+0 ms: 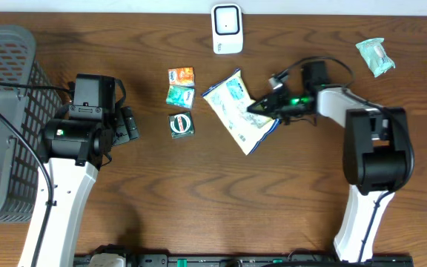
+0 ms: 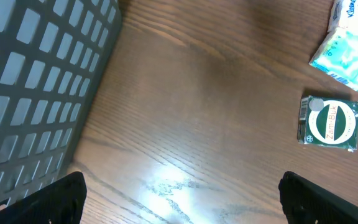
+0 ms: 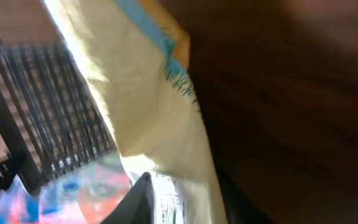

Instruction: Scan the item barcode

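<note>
Pale packet [image 1: 236, 111], long axis diagonal, upper-left to lower-right overhead

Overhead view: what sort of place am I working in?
Likely a mock shop checkout on a wooden tabletop: a white scanner stand, a pale bag among small packets, and a grey basket.

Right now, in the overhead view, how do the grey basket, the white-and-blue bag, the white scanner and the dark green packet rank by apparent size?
1. grey basket, largest, though the frame edge cuts it off
2. white-and-blue bag
3. white scanner
4. dark green packet, smallest
</note>
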Robot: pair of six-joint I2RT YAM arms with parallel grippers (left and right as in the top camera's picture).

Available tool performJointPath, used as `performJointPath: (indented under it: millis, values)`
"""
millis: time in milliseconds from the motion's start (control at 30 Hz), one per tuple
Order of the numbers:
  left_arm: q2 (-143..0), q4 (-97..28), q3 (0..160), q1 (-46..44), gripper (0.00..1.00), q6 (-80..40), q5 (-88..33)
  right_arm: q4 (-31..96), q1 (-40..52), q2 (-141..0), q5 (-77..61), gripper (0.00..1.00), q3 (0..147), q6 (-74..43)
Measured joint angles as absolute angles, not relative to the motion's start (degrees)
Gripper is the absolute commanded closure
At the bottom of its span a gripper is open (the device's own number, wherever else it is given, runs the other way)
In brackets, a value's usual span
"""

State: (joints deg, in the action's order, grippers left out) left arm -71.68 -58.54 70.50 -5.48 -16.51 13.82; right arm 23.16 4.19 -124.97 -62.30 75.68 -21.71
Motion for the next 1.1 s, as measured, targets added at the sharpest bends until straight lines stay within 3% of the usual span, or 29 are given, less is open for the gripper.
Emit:
performJointPath:
  millis: [67, 133, 300, 833, 900, 1033, 1100]
  values:
    - [-71.68, -58.54, 70.48, -5.48, 0.02, -16.51, 13.82, 23.27, 2.94, -124.51, -61.56, 0.56, 75.68, -21.87]
    - [-71.68, -58.52, 70.50, -5.48, 0.02, -16.53, 13.82, 23.73, 2.17, -123.15, -59.68, 0.36, 75.66, -22.11]
    - [-71.68, -58.54, 70.50, -5.48, 0.02, -16.53, 13.82, 21.85, 2.57, -114.45, -52.45, 0.01, 75.59, -19.03]
    - [-71.68, -58.52, 70.50, -5.48, 0.02, -16.53, 13.82, 12.49, 13.65, -117.62, -33.61, 0.01, 75.70, -1.23]
    - [-71.68, -58.52, 70.50, -5.48, 0.02, -16.53, 13.82, 12.49, 14.52, -119.13, -33.01, 0.04, 75.70, -0.25]
    - [-71.68, -58.52, 70.48, -5.48, 0.02, -16.53, 13.82, 12.93, 15.14, -121.36, -32.60, 0.50, 75.72, 1.50]
    - [-71.68, -58.54, 70.50, -5.48, 0.02, -16.53, 13.82, 14.28, 15.14, -121.43, -32.80, 0.68, 75.79, 1.52]
